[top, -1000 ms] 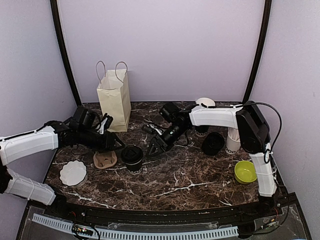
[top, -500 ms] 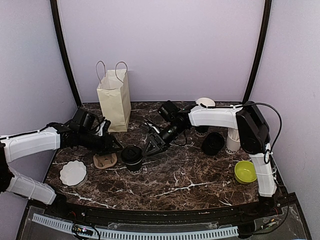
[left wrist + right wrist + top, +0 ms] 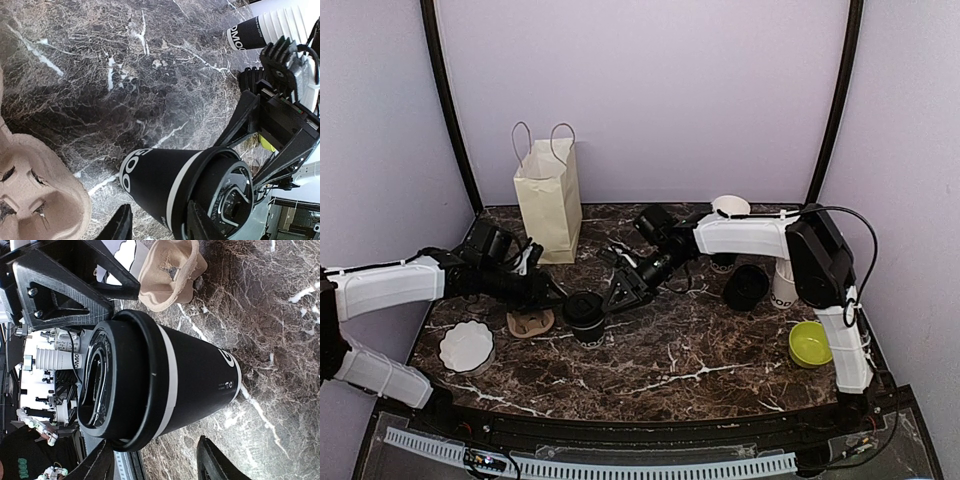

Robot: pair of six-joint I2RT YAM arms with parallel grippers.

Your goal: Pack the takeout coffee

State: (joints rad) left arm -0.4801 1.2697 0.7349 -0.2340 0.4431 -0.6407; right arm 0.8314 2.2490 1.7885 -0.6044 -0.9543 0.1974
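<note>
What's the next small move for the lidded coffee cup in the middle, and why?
Probably bring the right claw around the cup: its fingertips are both at the right side of the upright, lidded cup, apparently not yet pinching it. The left claw is close on the other side.

Coffee cup (image 3: 160,180) wholly within frame.

Tan paper bag (image 3: 548,200) with loop handles upright at far left of dark marbled surface (image 3: 700,365). Pulp cup carrier (image 3: 530,321) nearer, white fluted dish (image 3: 466,345) near left. Green bowl (image 3: 810,343) near right; cup of white sticks (image 3: 785,283) just beyond.
</note>
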